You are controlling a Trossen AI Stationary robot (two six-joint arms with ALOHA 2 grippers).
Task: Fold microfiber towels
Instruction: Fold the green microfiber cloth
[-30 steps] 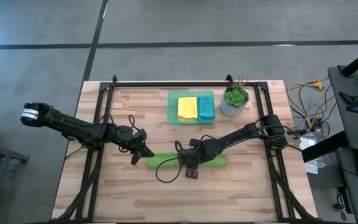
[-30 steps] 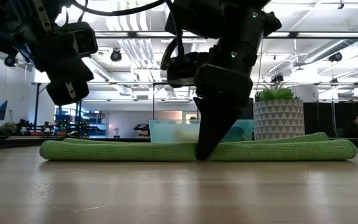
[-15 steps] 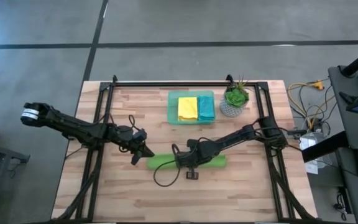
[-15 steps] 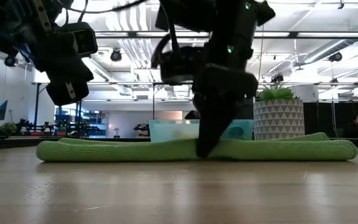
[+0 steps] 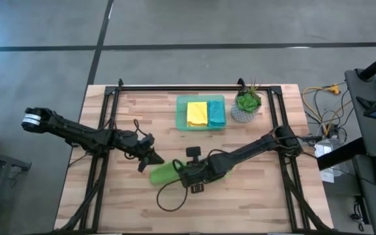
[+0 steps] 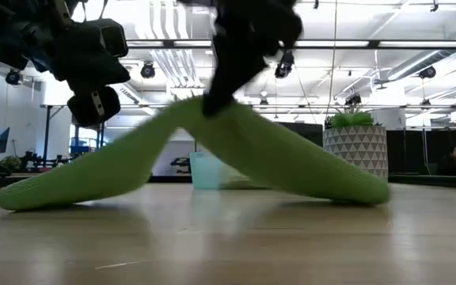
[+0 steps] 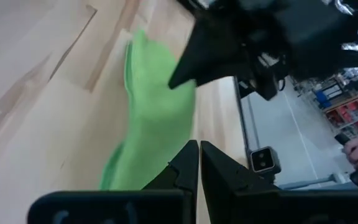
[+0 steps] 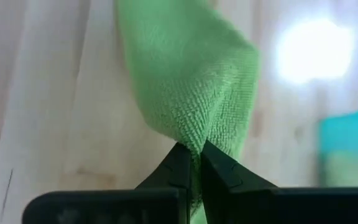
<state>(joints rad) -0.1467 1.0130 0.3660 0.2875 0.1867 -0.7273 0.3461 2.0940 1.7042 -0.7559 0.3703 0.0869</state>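
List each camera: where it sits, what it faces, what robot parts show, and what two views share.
High: above the table, looking straight down; both arms, tray, plant.
Low: at tabletop height, looking level into the room; right gripper lifts the green towel by its middle, left gripper beside it.
Left wrist: on the left arm, facing the towel; its shut fingers show.
Right wrist: on the right arm; fingers pinch the towel.
Shared: all four views show the towel.

Four cameras covering one worktop point(image 5: 129, 202)
Overhead is looking straight down, low is sighting level across; both wrists are crowding the lime green towel point(image 6: 275, 154).
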